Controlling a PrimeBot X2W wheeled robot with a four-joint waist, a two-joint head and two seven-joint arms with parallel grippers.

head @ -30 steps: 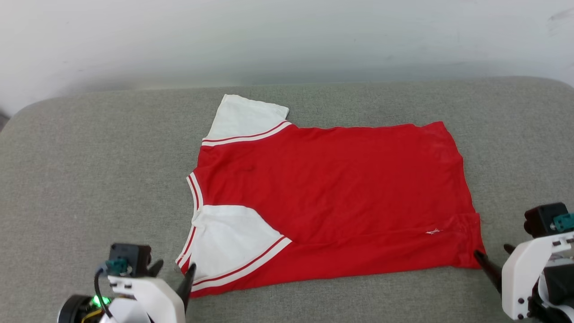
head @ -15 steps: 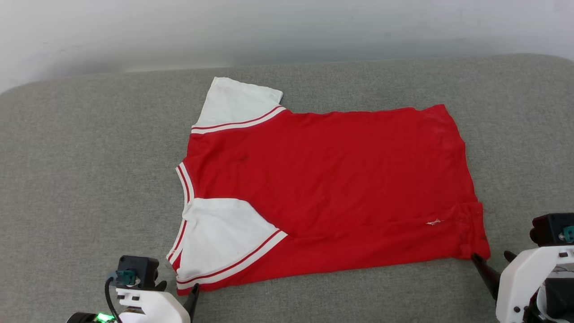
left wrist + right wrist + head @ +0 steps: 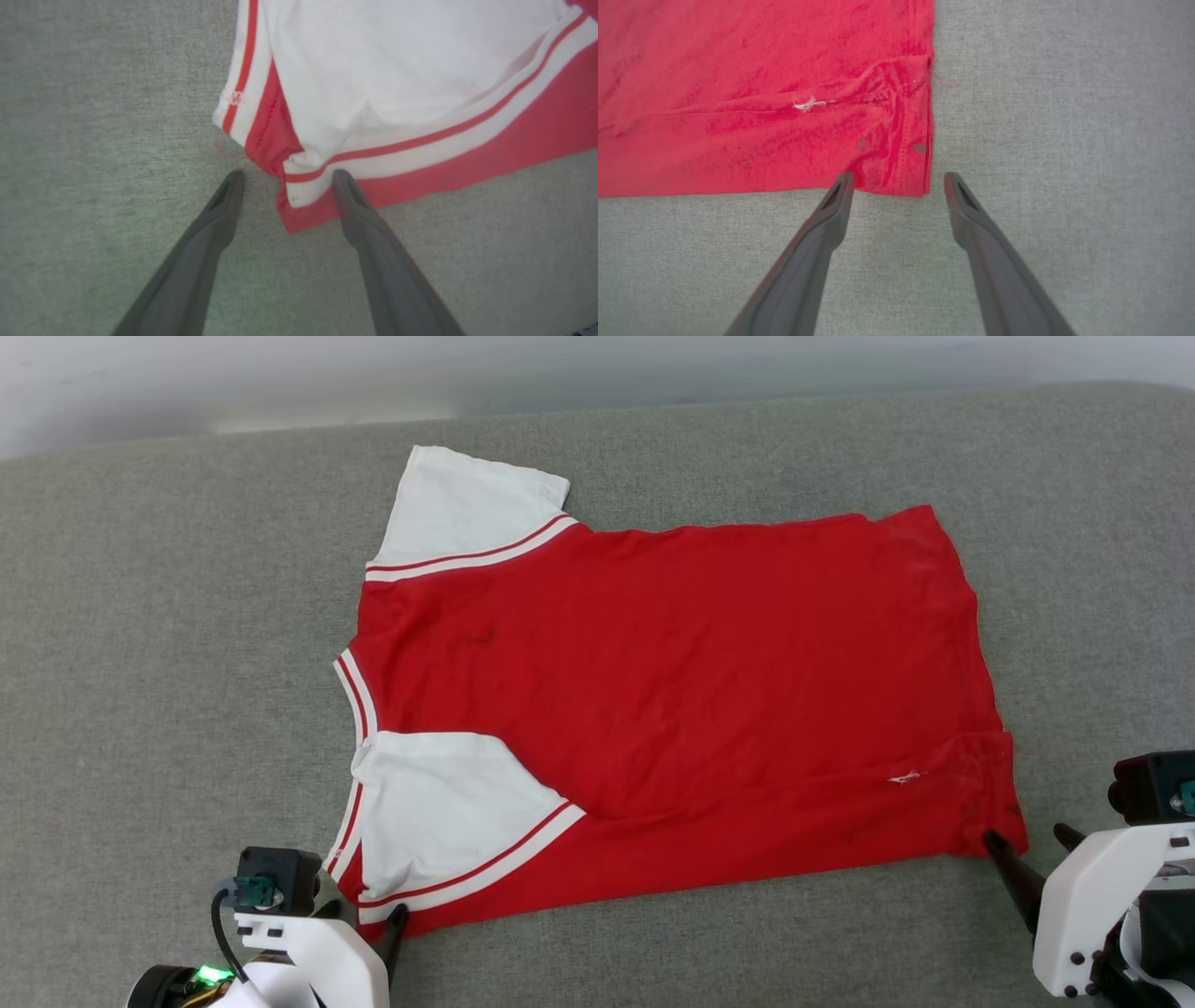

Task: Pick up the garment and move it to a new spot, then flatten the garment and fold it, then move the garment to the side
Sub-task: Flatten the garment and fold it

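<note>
Shifted: head view has tipped downward, so everything sits higher in it. Red short-sleeved T-shirt (image 3: 672,691) with white sleeves and red-white striped trim lies with its near side folded over onto the body, plain side up, on the middle of the grey fabric-covered counter (image 3: 149,663), collar to the left. Left claw (image 3: 287,175): fingers apart, straddling the near sleeve corner. Right claw (image 3: 899,176): fingers apart, tips at the near hem corner, gripping nothing.
</note>
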